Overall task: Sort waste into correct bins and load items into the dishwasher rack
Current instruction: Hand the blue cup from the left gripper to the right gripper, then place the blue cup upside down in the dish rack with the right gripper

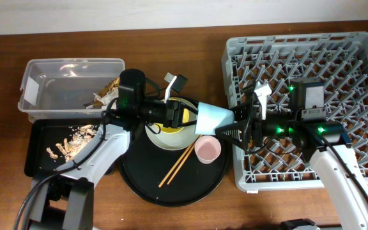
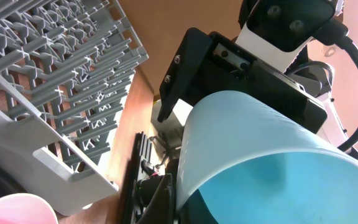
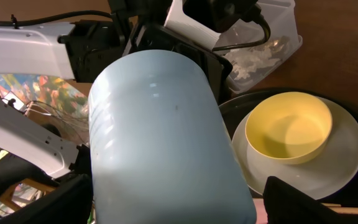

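Note:
The blue cup (image 1: 213,118) lies sideways in the air between both grippers, above the round black tray (image 1: 171,186). My left gripper (image 1: 187,116) is shut on its rim, seen close in the left wrist view (image 2: 185,199) with the cup (image 2: 260,143) filling the lower right of the frame. My right gripper (image 1: 238,121) is open, its fingers straddling the cup's base end (image 3: 160,124) with a gap on one side. The yellow bowl (image 3: 288,127) sits on the white plate (image 3: 347,162). The pink cup (image 1: 207,149) and chopsticks (image 1: 179,163) lie on the round tray.
The grey dishwasher rack (image 1: 363,57) stands at the right. The clear tub (image 1: 43,89) at the back left holds white napkins and a gold wrapper (image 1: 107,89). The shallow black tray (image 1: 37,147) in front of it holds brownish food scraps (image 1: 66,147).

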`<action>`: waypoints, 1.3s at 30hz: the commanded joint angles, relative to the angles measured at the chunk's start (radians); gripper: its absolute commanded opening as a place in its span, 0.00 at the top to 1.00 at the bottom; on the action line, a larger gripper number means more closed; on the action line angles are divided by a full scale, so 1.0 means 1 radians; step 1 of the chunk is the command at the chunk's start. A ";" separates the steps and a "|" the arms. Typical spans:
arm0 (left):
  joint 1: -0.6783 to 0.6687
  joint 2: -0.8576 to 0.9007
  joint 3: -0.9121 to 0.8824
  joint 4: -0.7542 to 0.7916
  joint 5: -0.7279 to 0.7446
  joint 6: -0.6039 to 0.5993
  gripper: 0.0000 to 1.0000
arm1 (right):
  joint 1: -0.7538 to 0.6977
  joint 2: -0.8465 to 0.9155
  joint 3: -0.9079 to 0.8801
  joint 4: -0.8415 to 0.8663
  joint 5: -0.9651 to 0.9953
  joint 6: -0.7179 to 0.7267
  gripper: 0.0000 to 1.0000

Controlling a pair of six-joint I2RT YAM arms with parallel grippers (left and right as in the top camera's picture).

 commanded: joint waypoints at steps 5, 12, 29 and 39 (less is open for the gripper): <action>-0.001 0.002 0.008 0.005 0.029 -0.011 1.00 | -0.007 0.005 0.013 0.003 -0.024 -0.014 0.18; -0.018 0.002 0.008 0.006 0.016 -0.017 1.00 | -0.007 0.005 0.013 0.003 -0.025 -0.014 0.20; -0.018 0.002 0.008 0.009 -0.038 0.031 0.65 | -0.007 0.005 0.013 -0.006 -0.002 -0.014 0.37; 0.064 0.002 0.007 -0.014 -0.053 0.131 0.58 | -0.026 -0.014 0.035 -0.097 0.312 -0.010 0.54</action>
